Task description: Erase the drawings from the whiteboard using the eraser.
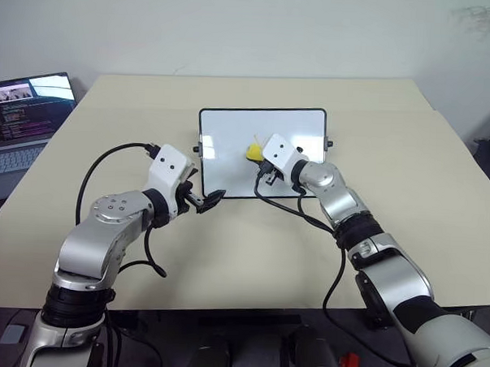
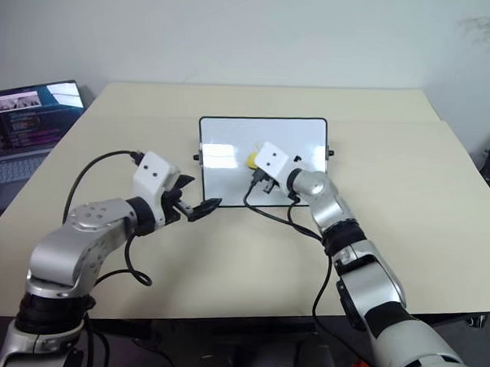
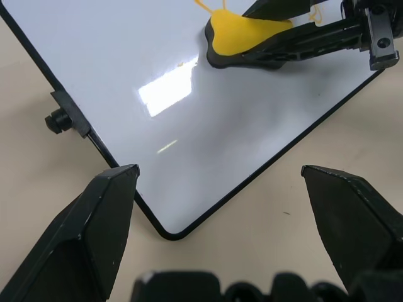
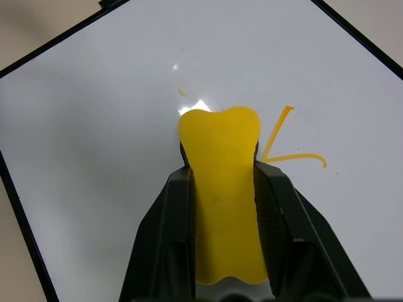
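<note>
The whiteboard [image 1: 229,132] lies flat in the middle of the tan table [image 1: 250,249]. My right gripper [image 1: 262,161] is shut on the yellow eraser [image 4: 220,145], whose head rests on the board near its centre. Just beside the eraser head are orange drawings [image 4: 296,156]: two thin strokes meeting in an angle. Small orange specks [image 4: 181,92] lie ahead of the eraser. My left gripper [image 1: 208,200] stands open with nothing between its fingers, over the board's near left corner [image 3: 165,231].
An open laptop [image 1: 20,117] sits at the table's left edge. Black cables [image 1: 297,208] trail from both wrists over the table. A black knob [image 3: 58,119] sticks out from the board's left side.
</note>
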Robot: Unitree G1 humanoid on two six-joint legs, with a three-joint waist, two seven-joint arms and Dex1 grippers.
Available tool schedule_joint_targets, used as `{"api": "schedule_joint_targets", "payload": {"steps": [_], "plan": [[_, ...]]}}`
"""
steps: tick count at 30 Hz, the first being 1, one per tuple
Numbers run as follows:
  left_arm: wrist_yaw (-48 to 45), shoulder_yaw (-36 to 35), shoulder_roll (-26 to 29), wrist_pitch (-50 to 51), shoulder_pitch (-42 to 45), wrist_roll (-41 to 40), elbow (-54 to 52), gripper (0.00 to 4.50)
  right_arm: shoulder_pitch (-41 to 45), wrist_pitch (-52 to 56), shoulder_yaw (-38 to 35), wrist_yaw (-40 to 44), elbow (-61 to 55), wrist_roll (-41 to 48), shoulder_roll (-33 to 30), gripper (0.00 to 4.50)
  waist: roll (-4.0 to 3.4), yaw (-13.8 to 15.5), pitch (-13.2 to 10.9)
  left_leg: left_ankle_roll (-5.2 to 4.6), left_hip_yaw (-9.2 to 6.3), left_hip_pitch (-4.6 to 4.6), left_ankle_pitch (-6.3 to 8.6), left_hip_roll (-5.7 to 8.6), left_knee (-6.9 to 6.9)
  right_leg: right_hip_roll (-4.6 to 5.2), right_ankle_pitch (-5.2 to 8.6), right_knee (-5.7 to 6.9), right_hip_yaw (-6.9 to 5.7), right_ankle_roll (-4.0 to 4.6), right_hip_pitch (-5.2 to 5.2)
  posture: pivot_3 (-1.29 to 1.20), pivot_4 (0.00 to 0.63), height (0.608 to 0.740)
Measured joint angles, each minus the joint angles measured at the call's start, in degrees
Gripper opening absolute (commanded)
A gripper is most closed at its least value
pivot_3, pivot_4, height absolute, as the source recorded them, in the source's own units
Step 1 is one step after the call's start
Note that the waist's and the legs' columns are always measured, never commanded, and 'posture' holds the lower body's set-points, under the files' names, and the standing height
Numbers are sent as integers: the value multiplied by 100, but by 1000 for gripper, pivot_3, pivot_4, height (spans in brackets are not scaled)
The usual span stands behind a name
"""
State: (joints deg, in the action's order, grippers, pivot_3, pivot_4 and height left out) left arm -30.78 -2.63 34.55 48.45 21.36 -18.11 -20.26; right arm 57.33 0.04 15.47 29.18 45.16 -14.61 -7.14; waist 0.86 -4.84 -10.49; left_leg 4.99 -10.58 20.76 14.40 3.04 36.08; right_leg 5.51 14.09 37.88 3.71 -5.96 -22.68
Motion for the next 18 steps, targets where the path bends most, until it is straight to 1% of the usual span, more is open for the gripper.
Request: {"api": "schedule_joint_targets", "payload": {"steps": [4, 6, 9, 13, 18], "plan": [[-9, 0, 1, 0, 9, 0, 9, 4500, 69, 88, 47, -135, 97, -17, 322, 966, 0, -62, 0, 0, 6, 0, 0, -10, -4, -10, -1, -1, 5, 2, -7, 0, 150, 740], [-11, 0, 3, -1, 11, 0, 9, 4500, 235, 83, 92, -237, 295, -63, 488, 966, 0, -91, 0, 1, 14, 2, 1, -38, -5, -36, -9, -6, 5, 16, -14, 0, 150, 740], [-9, 0, 4, -2, 10, -2, 11, 4500, 637, 47, 179, -462, 741, -206, 808, 966, 0, -115, -1, 1, 19, 14, 0, -62, -14, -61, -17, 2, 6, 34, -47, 0, 150, 740], [-2, 0, 3, -2, 11, -4, 11, 4500, 1140, -39, 256, -780, 1270, -266, 1159, 966, -1, -126, -2, 2, 19, 17, 1, -71, -26, -69, -16, 2, 5, 45, -56, 0, 150, 740], [7, 0, 3, -2, 10, -4, 11, 4500, 1406, -98, 249, -1036, 1599, -261, 1231, 966, -1, -104, -2, 7, 19, 25, 4, -71, -35, -69, -15, -23, 4, 46, -56, 0, 150, 740]]}}
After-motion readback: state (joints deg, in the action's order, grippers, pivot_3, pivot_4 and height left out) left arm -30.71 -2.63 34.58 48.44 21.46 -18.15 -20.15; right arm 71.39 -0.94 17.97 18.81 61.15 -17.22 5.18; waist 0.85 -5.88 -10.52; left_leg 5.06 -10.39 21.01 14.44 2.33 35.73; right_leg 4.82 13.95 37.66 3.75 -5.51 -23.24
